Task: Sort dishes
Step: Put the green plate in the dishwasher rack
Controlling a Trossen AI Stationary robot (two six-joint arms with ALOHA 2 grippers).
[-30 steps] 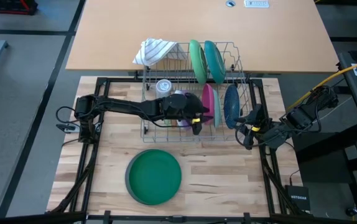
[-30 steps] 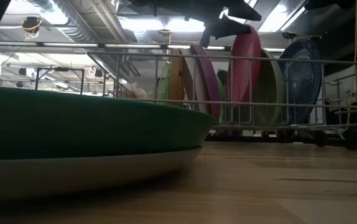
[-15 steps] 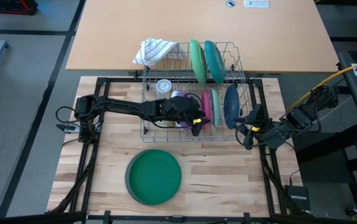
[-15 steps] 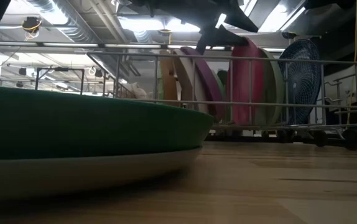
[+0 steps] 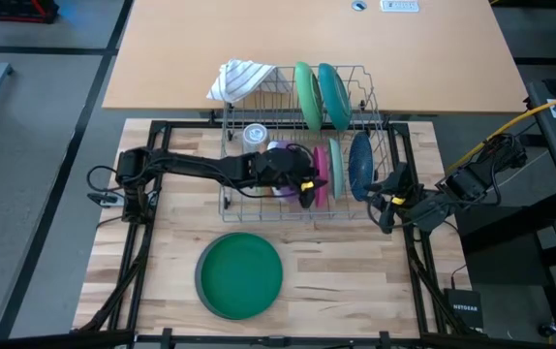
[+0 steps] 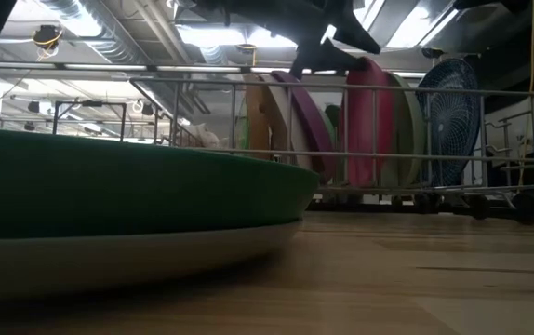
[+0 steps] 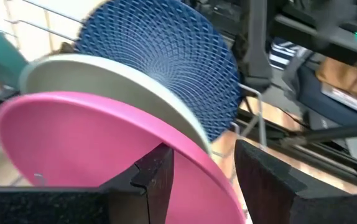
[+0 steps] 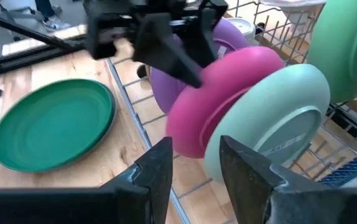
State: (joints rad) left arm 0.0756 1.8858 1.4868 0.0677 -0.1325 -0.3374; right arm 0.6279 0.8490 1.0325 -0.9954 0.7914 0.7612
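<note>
Pink plate (image 5: 322, 167) now settled upright in the dish rack (image 5: 380, 145) between purple plate (image 5: 286, 155) and pale green plate (image 5: 333, 165), left end effector (image 5: 307, 190) released astride its rim, right end effector (image 5: 383, 206) spread at rack's 3 o'clock, green plate (image 5: 241, 273) on worktop (image 5: 355, 281) at rack's 6 o'clock.

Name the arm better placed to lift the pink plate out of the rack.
Left: its hand is already over the rack, fingers straddling the pink plate rim. The right hand waits beside the rack.

Upright racked dishes (image 5: 328, 97), flat green plate (image 5: 240, 274)
</note>
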